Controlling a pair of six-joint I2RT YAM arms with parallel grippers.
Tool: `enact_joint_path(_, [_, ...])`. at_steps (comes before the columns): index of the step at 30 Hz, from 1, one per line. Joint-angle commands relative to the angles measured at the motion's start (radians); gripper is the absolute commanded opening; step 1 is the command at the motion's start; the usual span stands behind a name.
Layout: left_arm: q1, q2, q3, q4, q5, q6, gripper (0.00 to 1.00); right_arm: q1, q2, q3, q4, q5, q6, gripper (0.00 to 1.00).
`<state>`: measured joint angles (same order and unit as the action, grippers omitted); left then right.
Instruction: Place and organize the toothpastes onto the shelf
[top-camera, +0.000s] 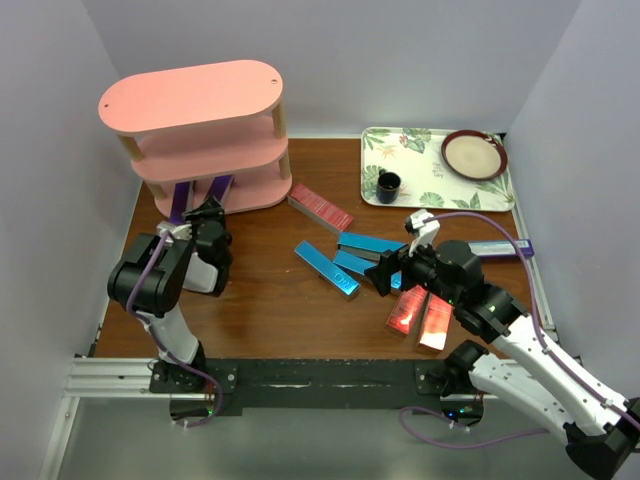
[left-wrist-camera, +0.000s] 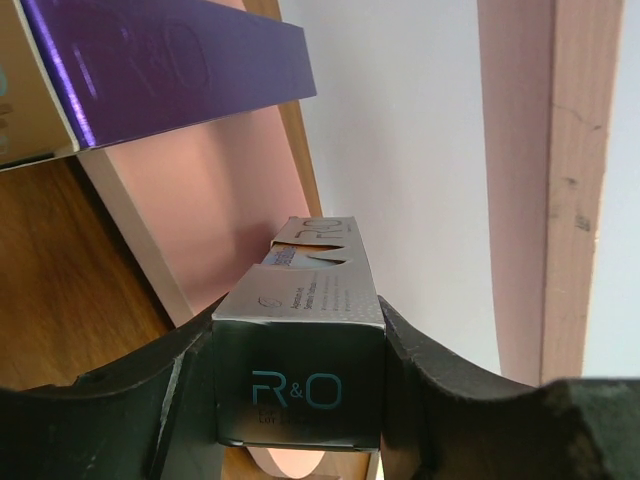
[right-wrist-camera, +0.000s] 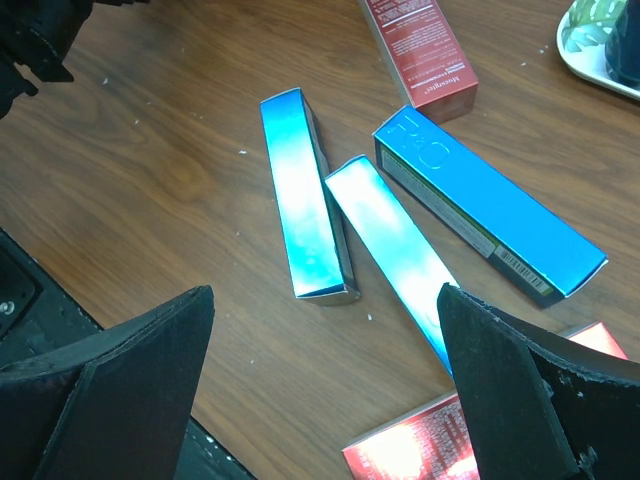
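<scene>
Tabletop (top-camera: 260, 310) brown wood, grey walls round it; pink shelf (top-camera: 190, 100) at the far left corner.

Left jaws: clamped on the sides of the held carton (left-wrist-camera: 300, 330), silvery face up. Its long axis runs straight out from the jaws toward the shelf's lowest board, so we judge the coming move to be a push forward along that axis. A purple carton (left-wrist-camera: 170, 60) lies just beside that line on one side and a wooden post (left-wrist-camera: 575, 180) on the other. We cannot tell whether the purple one rests fully on the board.

Right jaws: wide apart, holding nothing, hanging over three blue cartons (right-wrist-camera: 305, 190) mid-tabletop, roughly side by side. This arm is the nearer to them.

A red carton (top-camera: 320, 207) lies between the blue ones and the shelf, and two red ones (top-camera: 405, 312) lie toward the near right. The floral tray (top-camera: 500, 190) is in the far right corner, well apart.
</scene>
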<state>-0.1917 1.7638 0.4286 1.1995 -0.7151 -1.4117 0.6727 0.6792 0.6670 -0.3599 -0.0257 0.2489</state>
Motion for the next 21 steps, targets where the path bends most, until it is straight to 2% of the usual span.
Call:
enact_joint_path(1, [-0.006, 0.016, -0.007, 0.100, -0.070, -0.016, 0.57, -0.001, -0.012, 0.002, 0.004, -0.025, -0.010, 0.99])
enact_joint_path(3, [-0.006, 0.020, -0.024, 0.126, -0.078, -0.012, 0.61, -0.001, -0.012, 0.000, 0.004, -0.026, -0.010, 0.99])
enact_joint_path(10, [-0.006, -0.001, -0.051, 0.098, -0.050, -0.007, 0.83, -0.001, -0.012, 0.002, 0.004, -0.037, -0.011, 0.99])
enact_joint_path(16, [-0.006, -0.013, -0.082, 0.077, 0.032, 0.005, 0.93, -0.001, -0.018, 0.000, 0.003, -0.040, -0.010, 0.99])
enact_joint_path(21, [-0.006, -0.023, -0.093, 0.064, 0.077, 0.022, 0.96, -0.001, -0.021, -0.001, 0.004, -0.045, -0.010, 0.98])
